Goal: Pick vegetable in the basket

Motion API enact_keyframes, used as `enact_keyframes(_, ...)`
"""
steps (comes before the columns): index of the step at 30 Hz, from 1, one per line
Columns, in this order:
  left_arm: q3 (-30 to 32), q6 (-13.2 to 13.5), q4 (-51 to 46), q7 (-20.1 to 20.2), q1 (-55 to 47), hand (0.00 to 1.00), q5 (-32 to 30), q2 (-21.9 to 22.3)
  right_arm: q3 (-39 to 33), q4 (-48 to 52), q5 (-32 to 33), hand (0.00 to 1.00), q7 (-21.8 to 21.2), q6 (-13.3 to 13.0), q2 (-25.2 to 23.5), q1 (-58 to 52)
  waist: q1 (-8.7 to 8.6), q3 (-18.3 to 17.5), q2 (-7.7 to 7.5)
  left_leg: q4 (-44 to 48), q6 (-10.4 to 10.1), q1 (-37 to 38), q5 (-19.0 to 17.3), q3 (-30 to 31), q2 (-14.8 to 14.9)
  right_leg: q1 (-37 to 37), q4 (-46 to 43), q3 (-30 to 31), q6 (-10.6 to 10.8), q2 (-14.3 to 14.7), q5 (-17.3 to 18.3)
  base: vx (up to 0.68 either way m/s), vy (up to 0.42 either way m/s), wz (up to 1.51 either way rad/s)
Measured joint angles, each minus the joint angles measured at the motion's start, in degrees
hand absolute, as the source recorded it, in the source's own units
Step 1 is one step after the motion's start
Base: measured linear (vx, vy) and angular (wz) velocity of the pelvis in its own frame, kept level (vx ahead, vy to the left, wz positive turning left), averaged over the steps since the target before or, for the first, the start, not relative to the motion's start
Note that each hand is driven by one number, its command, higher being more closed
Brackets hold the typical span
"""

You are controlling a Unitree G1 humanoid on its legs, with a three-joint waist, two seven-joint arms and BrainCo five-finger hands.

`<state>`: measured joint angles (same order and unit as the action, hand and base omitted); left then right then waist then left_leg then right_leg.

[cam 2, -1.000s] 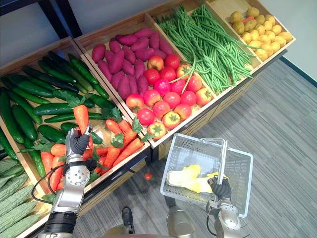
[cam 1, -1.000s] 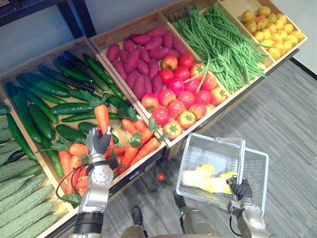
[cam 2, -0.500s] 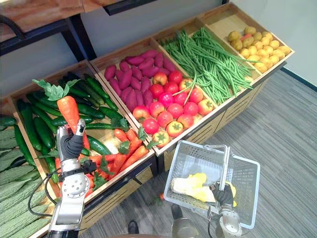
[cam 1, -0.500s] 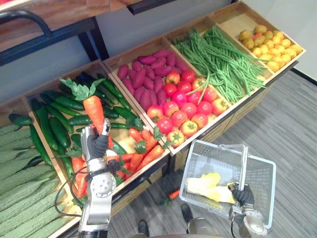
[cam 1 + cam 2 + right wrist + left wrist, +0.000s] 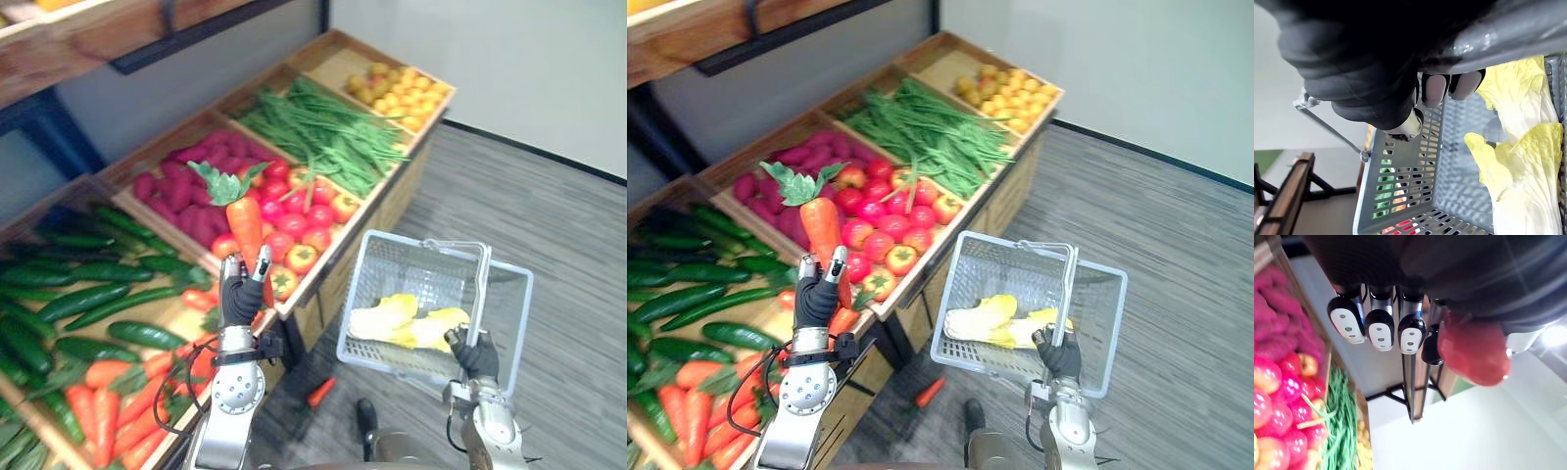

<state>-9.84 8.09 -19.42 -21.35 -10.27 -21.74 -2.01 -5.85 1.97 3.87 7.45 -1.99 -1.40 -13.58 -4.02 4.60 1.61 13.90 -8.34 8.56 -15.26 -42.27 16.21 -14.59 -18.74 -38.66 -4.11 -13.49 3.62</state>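
Observation:
My left hand [image 5: 241,296] is shut on an orange carrot [image 5: 246,227] with green leaves, held upright above the front edge of the stall's tomato bin. The carrot's tip [image 5: 1474,355] pokes out beside the curled fingers [image 5: 1380,328] in the left wrist view. My right hand [image 5: 477,354] is shut on the handle [image 5: 477,294] of a grey wire basket [image 5: 392,284], which hangs to the right of the carrot. Yellow-white cabbage leaves [image 5: 404,322] lie in the basket, also seen as leaves [image 5: 1518,161] in the right wrist view.
The wooden stall holds cucumbers [image 5: 88,294], more carrots [image 5: 108,411], purple sweet potatoes [image 5: 181,186], tomatoes [image 5: 294,230], green beans [image 5: 328,132] and yellow potatoes [image 5: 402,88]. One small carrot [image 5: 320,392] lies on the grey floor below the stall.
The camera has swung to the right. My left hand has carried the carrot away from the carrot bin toward the basket. The right hand keeps hold of the basket handle.

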Motion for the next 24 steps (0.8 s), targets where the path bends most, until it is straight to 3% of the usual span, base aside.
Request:
enact_keyframes(2,1.3,0.1,1.5,-0.1,1.8,1.0,1.0,-0.1,0.6,-3.3,0.0,1.0,0.0,0.0,0.1,4.4,0.28,0.0,0.02,-1.8,-0.5,2.8,0.3,-5.5,-0.2,-0.3,-2.0,-5.8,0.2,-1.2,-0.1,0.16,-0.144,-1.63)
enact_keyframes(4,0.8,0.0,6.0,0.1,5.1,1.0,1.0,0.4,1.3,-4.9,-0.1,1.0,0.0,0.0,1.1,5.9,-0.17,0.1,0.93,-0.8,-1.0,4.0,0.7,-6.4,1.0,-1.8,-2.4,-2.0,0.1,1.8,0.4,0.22,-0.157,-1.37)
enact_keyframes(5,0.5,0.0,7.9,0.2,6.5,1.0,1.1,0.7,1.6,-5.8,0.0,1.0,0.0,0.1,1.8,6.7,-0.37,0.3,1.25,4.6,-0.8,3.8,0.9,-6.0,3.7,-1.6,-1.5,0.0,-0.1,3.8,0.6,0.28,-0.152,-1.19)
enact_keyframes(6,0.3,0.0,9.1,0.2,7.5,1.0,1.5,0.7,1.8,-5.8,-0.1,1.0,0.0,0.3,2.3,6.7,-0.4,0.5,1.32,12.9,1.7,2.5,2.4,-3.6,6.8,-0.4,0.0,2.0,0.0,5.9,0.5,0.29,-0.147,-1.13)
enact_keyframes(7,0.2,0.0,9.4,0.2,7.5,1.0,1.6,0.7,2.2,-5.8,-0.1,1.0,0.0,0.4,2.7,6.6,-0.48,0.6,1.29,17.3,4.4,1.7,4.2,-1.6,8.0,0.7,1.2,3.0,0.1,6.9,0.5,0.32,-0.111,-1.05)
enact_keyframes(8,-0.1,0.0,10.0,0.2,7.3,1.0,2.1,0.4,3.6,-5.8,-0.1,1.0,0.1,0.5,3.2,6.6,-0.4,0.8,1.27,26.0,7.9,-1.2,8.5,4.8,9.5,3.6,4.3,5.7,0.4,8.3,0.0,0.3,-0.036,-1.07)
enact_keyframes(9,-0.8,0.0,10.3,0.1,7.4,1.0,2.5,0.5,4.0,-5.8,-0.1,1.0,0.4,0.4,4.3,6.9,0.04,0.9,1.61,31.7,5.8,-5.2,5.2,12.3,7.8,5.5,6.8,8.5,0.4,8.9,-0.1,0.29,0.014,-1.1)
enact_keyframes(10,-1.2,0.2,10.3,0.1,7.3,1.0,2.7,0.5,4.0,-5.8,-0.1,1.0,0.4,0.4,4.5,7.2,0.32,0.9,1.66,33.2,5.4,-7.6,3.0,15.8,6.3,5.9,7.5,10.0,0.5,8.9,-0.2,0.27,0.102,-1.13)
enact_keyframes(12,-1.2,0.2,10.5,0.1,6.2,1.0,3.4,0.5,4.9,-5.8,0.0,1.0,1.2,0.4,4.2,8.9,1.64,1.2,1.44,31.4,7.2,-14.6,-2.7,24.7,0.2,8.7,9.6,15.9,1.0,8.7,-0.5,0.3,0.152,-1.24)
enact_keyframes(13,-1.2,0.2,10.5,0.1,5.8,1.0,3.4,0.5,5.0,-5.9,0.0,1.0,1.4,0.4,4.0,9.2,2.0,1.3,1.23,29.5,7.4,-16.0,-3.1,26.6,-1.2,9.5,10.0,17.2,2.0,8.4,-1.0,0.31,0.198,-1.19)
enact_keyframes(15,-1.2,0.3,10.5,0.1,4.8,1.0,3.4,0.7,5.0,-6.3,-0.2,1.0,1.4,0.0,4.4,9.9,2.54,1.9,1.16,20.7,6.7,-20.2,-2.7,32.2,-5.6,11.1,9.7,20.7,5.2,7.0,-1.4,0.25,0.235,-0.93)
enact_keyframes(16,-1.0,0.5,10.3,0.1,4.1,1.0,3.4,1.3,5.1,-6.3,-0.6,1.0,1.4,-0.4,5.4,9.8,2.75,2.1,3.08,8.3,4.6,-20.2,5.1,35.3,-6.8,11.4,8.1,22.7,7.4,7.5,-0.2,0.28,0.327,-0.96)
enact_keyframes(17,-0.8,0.7,10.4,0.1,3.1,1.0,3.4,1.4,5.3,-7.8,-1.2,1.0,1.4,-0.6,5.2,9.8,3.2,2.5,2.2,8.7,4.9,-18.3,5.7,34.3,-7.8,12.0,7.8,25.8,8.7,6.4,0.0,0.3,0.315,-0.77)
enact_keyframes(19,-0.7,0.7,9.6,0.1,2.1,1.0,3.9,0.9,5.4,-8.0,-1.2,1.0,1.4,-0.6,4.0,8.9,1.74,2.1,0.35,4.3,6.4,-16.0,6.7,34.1,-10.7,13.8,11.2,27.7,8.3,5.3,-0.4,0.3,0.207,-0.04)
enact_keyframes(20,-0.8,0.7,8.2,0.1,1.7,1.0,4.2,0.9,6.0,-8.1,-1.2,1.0,1.3,0.1,3.5,8.7,1.82,2.1,-0.27,2.0,7.1,-15.1,7.2,33.5,-12.1,14.2,12.7,27.7,8.7,4.3,-1.0,0.26,0.161,0.18)
enact_keyframes(24,-1.1,0.8,4.5,0.3,-1.9,1.0,4.8,1.0,10.1,-8.1,-1.2,1.0,0.3,0.7,1.7,6.1,2.21,2.0,-0.44,-3.1,7.3,-9.4,7.3,33.7,-13.3,18.6,14.4,27.8,9.3,3.7,-1.5,0.18,0.07,0.1)
